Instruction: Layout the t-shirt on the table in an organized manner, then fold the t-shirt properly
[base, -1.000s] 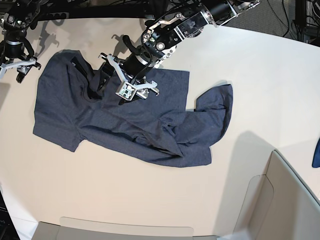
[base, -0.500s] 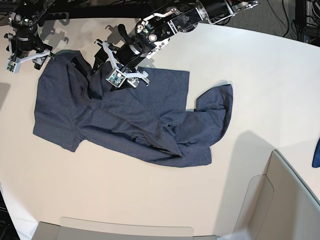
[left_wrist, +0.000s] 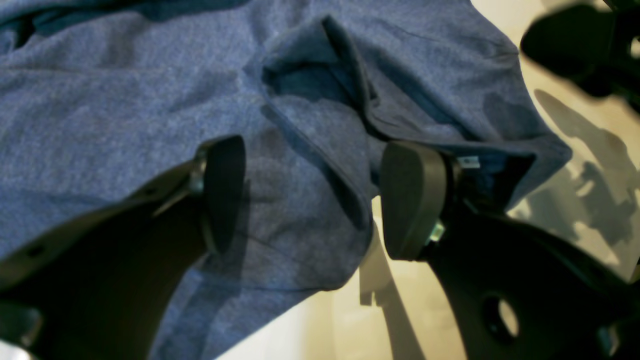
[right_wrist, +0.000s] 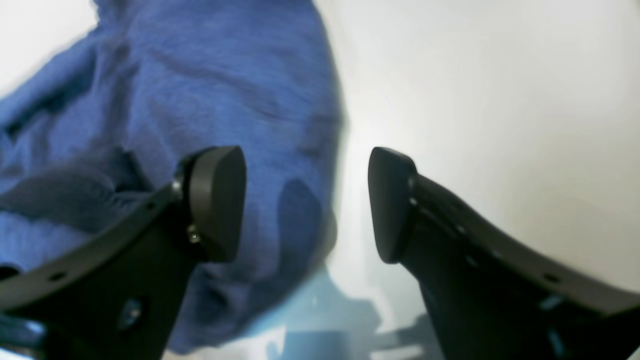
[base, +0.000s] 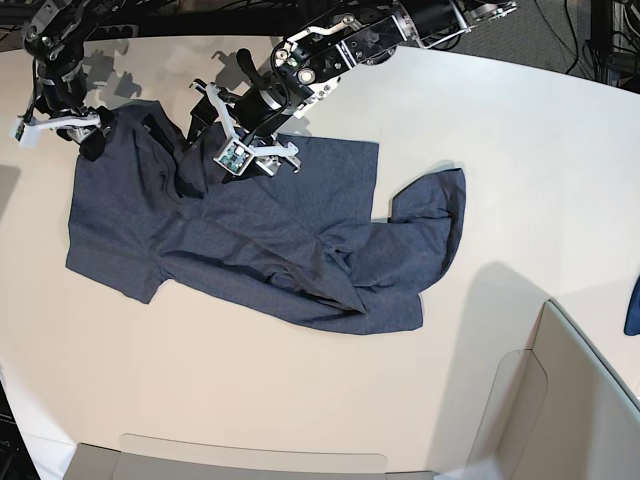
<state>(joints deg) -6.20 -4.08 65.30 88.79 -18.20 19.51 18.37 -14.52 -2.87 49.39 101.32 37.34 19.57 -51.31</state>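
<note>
I see both sets of jaws parted and gripping nothing, the left gripper (left_wrist: 310, 200) over a fold at the upper centre of the t-shirt (base: 250, 240), the right gripper (right_wrist: 306, 202) at its upper-left edge, the shirt rumpled across the table (base: 520, 150).

- Base view: bright, even overhead light; sharp focus; arm shadows fall on the table (base: 300, 400).
- Left wrist view: dimmer, warm cast; near fingers (left_wrist: 220, 190) soft.
- Right wrist view: washed-out, motion-blurred; t-shirt (right_wrist: 200, 90) smeared.
</note>
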